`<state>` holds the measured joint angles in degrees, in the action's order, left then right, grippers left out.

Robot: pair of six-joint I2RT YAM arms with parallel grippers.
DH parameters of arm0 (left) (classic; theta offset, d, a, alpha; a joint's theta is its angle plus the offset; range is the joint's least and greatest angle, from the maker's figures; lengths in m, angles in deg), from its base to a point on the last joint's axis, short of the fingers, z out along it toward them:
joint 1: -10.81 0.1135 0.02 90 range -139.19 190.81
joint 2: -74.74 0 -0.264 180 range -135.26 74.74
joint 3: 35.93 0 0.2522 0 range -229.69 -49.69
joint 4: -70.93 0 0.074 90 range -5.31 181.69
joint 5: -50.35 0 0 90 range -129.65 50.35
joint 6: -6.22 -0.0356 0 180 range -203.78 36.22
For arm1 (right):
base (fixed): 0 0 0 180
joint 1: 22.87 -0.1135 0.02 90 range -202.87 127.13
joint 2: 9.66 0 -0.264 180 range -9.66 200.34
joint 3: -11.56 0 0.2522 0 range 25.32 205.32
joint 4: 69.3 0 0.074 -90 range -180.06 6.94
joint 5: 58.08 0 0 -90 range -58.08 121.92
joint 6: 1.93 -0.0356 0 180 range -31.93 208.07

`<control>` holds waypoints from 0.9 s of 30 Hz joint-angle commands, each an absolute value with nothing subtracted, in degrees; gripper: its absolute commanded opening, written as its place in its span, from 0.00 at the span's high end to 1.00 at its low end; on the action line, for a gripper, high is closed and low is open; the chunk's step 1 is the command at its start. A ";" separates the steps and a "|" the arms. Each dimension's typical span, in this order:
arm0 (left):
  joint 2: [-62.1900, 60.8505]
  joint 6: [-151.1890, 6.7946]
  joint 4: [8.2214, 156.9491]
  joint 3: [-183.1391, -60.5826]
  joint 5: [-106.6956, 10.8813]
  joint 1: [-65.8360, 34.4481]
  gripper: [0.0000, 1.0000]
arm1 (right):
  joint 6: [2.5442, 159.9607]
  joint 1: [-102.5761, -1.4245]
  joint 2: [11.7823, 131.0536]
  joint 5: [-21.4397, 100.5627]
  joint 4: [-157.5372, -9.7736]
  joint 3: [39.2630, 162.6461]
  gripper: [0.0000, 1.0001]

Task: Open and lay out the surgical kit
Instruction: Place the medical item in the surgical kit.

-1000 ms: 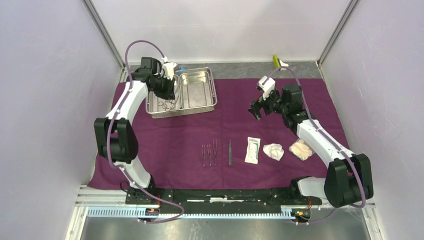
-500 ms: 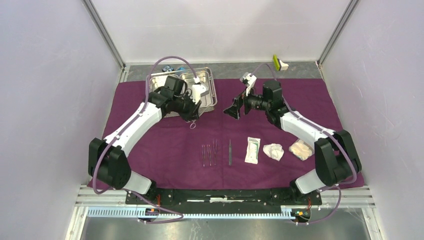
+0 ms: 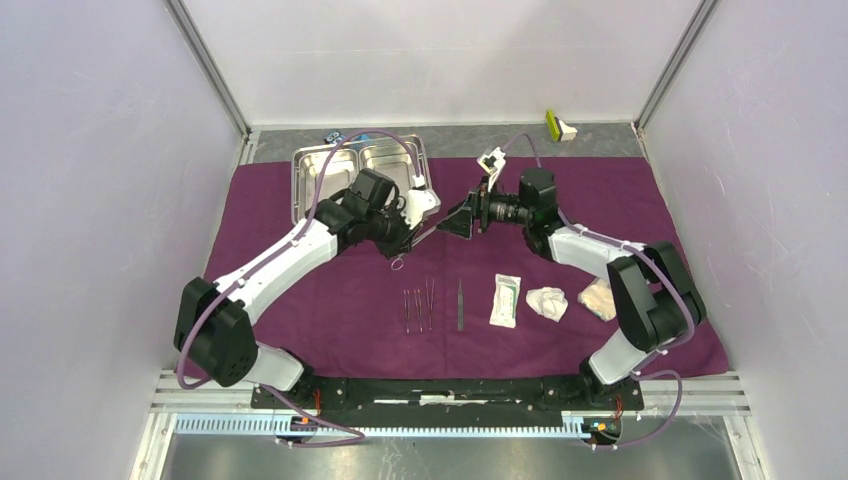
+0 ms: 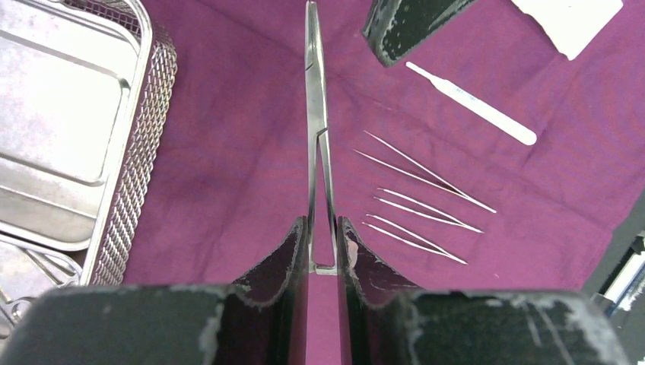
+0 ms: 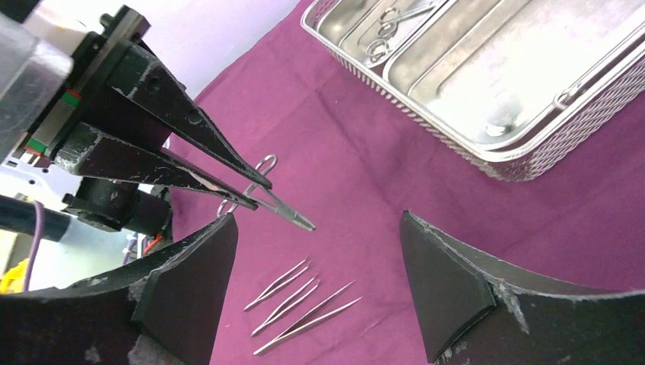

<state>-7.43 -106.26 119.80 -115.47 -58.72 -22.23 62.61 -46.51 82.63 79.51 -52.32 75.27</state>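
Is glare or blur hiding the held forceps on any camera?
Left wrist view: the slim steel forceps read sharp against the purple cloth wrap, pinched in the left gripper's fingers. Right wrist view: bright glare only on the shiny steel tray; forceps tip clear. Top view: even light, forceps barely resolved.

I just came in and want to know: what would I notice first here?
Over the middle of the big purple cloth, the left gripper pinches thin metal forceps, and the right gripper gapes open facing them. A shiny steel tray sits at the far side of the cloth, and tweezers lie in a neat row nearer the front.
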 commanded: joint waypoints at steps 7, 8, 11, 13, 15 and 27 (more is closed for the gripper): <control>-5.42 -110.30 113.64 -113.59 -49.03 -26.83 0.98 | 49.73 -47.19 88.07 84.93 -37.80 73.33 0.27; -5.47 -110.53 113.41 -113.51 -48.12 -27.28 0.98 | 48.90 -47.25 88.58 85.13 -36.93 73.23 0.28; -5.59 -110.75 112.78 -113.32 -46.42 -28.44 0.98 | 47.29 -47.54 89.59 85.66 -34.99 72.88 0.34; -5.74 -110.75 112.38 -113.19 -45.42 -29.06 0.98 | 46.19 -47.66 90.23 86.05 -33.67 72.62 0.37; -5.92 -110.84 112.01 -112.95 -44.48 -29.51 0.98 | 45.48 -47.64 90.77 86.30 -32.84 72.35 0.41; -6.95 -112.05 110.79 -112.31 -40.56 -31.28 0.98 | 40.92 -47.68 93.76 88.08 -27.28 71.82 0.58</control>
<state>-7.37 -108.99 113.75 -112.93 -42.43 -30.71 42.99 -47.52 92.84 86.46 -32.76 72.17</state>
